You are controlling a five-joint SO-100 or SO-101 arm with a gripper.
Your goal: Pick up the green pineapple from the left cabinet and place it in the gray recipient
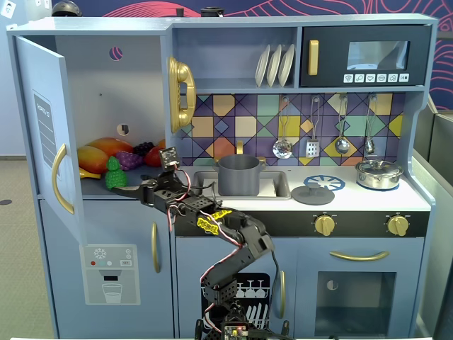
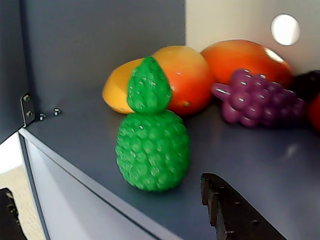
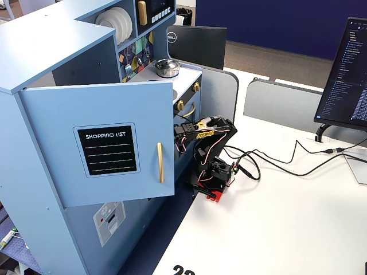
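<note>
The green pineapple point(image 1: 115, 173) point(image 2: 152, 145) stands upright near the front edge of the shelf in the left cabinet point(image 1: 95, 78), whose door point(image 1: 44, 134) point(image 3: 109, 149) is swung wide. My gripper point(image 1: 123, 189) point(image 2: 105, 189) is open at the shelf's front edge, just short of the fruit. One black finger point(image 2: 235, 215) shows to the lower right of the pineapple and the other point(image 2: 7, 210) at the lower left, neither touching it. The gray recipient point(image 1: 238, 175) stands in the sink to the right. In the side fixed view the door hides the gripper.
Behind the pineapple lie yellow-orange mangoes point(image 2: 180, 77) and a purple grape bunch point(image 2: 255, 97). A flat gray lid point(image 1: 312, 195) and a shiny silver lidded pot point(image 1: 379, 173) sit on the counter. The arm point(image 3: 206, 143) reaches from the white table point(image 3: 275, 223).
</note>
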